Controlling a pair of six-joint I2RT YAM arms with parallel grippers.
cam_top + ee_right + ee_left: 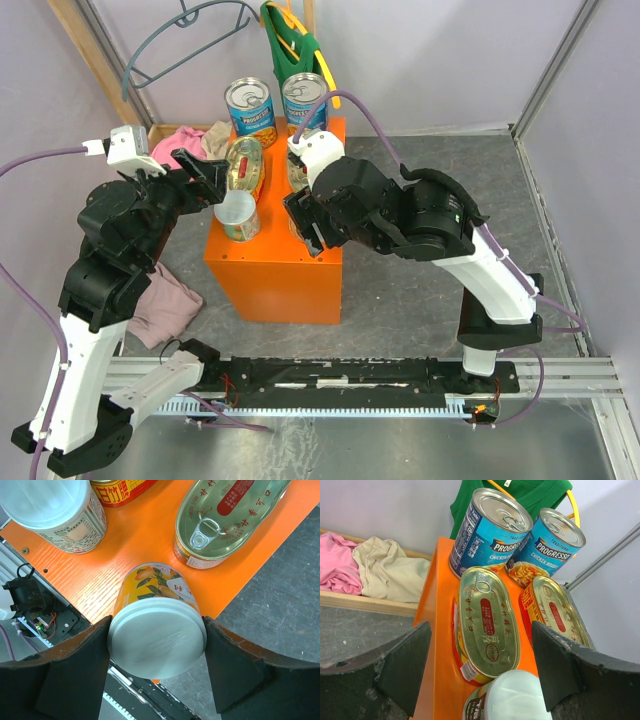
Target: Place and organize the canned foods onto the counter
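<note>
While the left claw point(480, 675) hangs spread and empty over a white-lidded can point(512, 696) at the orange desk's point(280, 285) 6 o'clock edge, right claw point(157, 647) brackets the mango can point(156, 630) beside it, pads against lid; pinching or not, cannot tell. Two oval tins point(487, 620) mid-desk, two blue cans point(490, 530) at 12. Clothes tray point(365, 602) at 10, green shirt point(520, 492) behind.

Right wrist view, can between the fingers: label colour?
Yellow-orange with a fruit picture, on the can. Clearest in the right wrist view.
</note>
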